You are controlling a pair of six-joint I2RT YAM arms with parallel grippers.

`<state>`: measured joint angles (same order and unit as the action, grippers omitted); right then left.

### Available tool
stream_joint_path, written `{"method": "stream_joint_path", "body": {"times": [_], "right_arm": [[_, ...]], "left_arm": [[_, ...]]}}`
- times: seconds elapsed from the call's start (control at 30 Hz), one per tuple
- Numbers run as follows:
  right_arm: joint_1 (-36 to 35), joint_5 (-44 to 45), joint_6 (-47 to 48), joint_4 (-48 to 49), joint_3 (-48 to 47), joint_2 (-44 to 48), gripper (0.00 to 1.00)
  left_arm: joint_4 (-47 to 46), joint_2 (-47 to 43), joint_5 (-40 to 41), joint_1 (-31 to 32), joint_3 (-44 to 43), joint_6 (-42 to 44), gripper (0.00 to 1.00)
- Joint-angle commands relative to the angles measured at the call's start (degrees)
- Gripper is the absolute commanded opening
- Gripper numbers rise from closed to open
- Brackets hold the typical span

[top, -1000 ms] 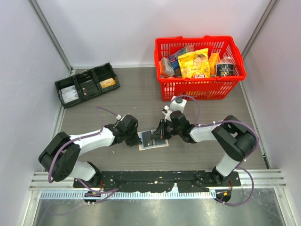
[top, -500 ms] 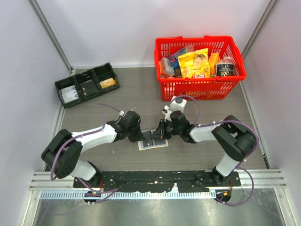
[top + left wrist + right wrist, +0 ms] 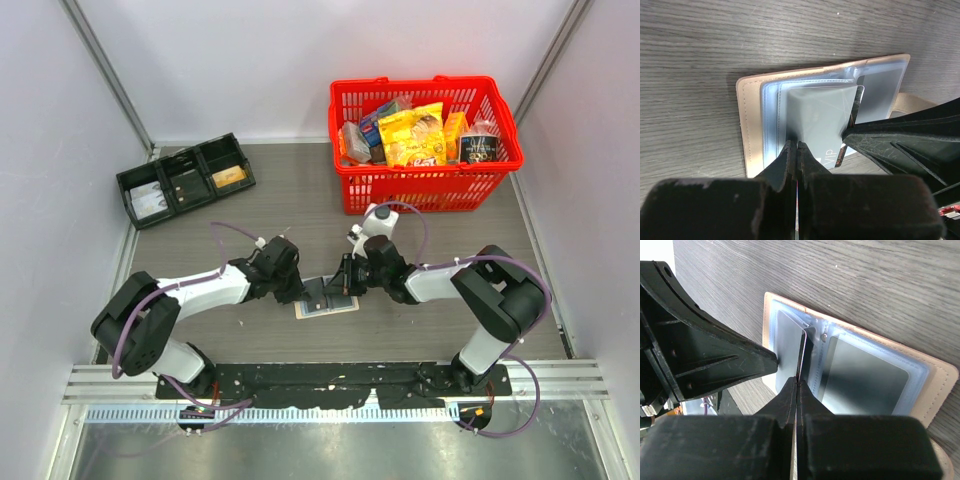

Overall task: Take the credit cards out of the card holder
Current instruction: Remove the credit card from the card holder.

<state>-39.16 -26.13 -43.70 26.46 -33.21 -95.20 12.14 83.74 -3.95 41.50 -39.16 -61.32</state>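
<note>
The tan card holder (image 3: 318,306) lies open on the table between both arms, its blue-grey panels up. My left gripper (image 3: 302,292) is shut, its tips (image 3: 797,146) resting on the holder's (image 3: 751,125) left panel. My right gripper (image 3: 343,285) is shut on a grey card (image 3: 815,115) marked VIP, which stands tilted up, partly out of its pocket. In the right wrist view the card (image 3: 801,350) shows edge-on, running into the jaws (image 3: 797,382), over the holder (image 3: 865,375). A second grey card (image 3: 862,380) sits in the other pocket.
A red basket (image 3: 425,192) full of groceries stands at the back right. A black three-compartment tray (image 3: 185,180) sits at the back left. The holder's tan tab (image 3: 912,102) sticks out by the right gripper's finger (image 3: 900,137).
My left gripper has shifted a little to the right, onto the holder. The right gripper keeps its grip on the card and has barely moved.
</note>
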Motion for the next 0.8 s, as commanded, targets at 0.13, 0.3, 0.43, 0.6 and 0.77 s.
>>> {"method": "stream_joint_path", "body": {"times": [0.13, 0.3, 0.43, 0.6, 0.77], "right_arm": [[2.2, 0.5, -0.9, -1.6, 1.7, 2.5, 0.01], [2.5, -0.1, -1.0, -1.7, 2.1, 1.9, 0.02], [2.5, 0.0, -1.0, -1.7, 1.8, 1.9, 0.05], [2.4, -0.3, -1.2, -1.2, 0.8, 1.4, 0.14], [2.5, -0.8, -1.6, -0.4, 0.1, 0.5, 0.06]], "left_arm": [[1.9, 1.0, 1.0, 0.1, 2.0, 0.6, 0.0], [1.9, 1.4, 0.8, 0.1, 2.0, 0.7, 0.0], [2.0, 1.9, 0.6, 0.1, 1.7, 0.8, 0.0], [2.7, 1.6, 1.0, 0.1, 1.9, 1.1, 0.0], [3.1, 1.4, 1.2, 0.1, 2.0, 1.2, 0.0]]}}
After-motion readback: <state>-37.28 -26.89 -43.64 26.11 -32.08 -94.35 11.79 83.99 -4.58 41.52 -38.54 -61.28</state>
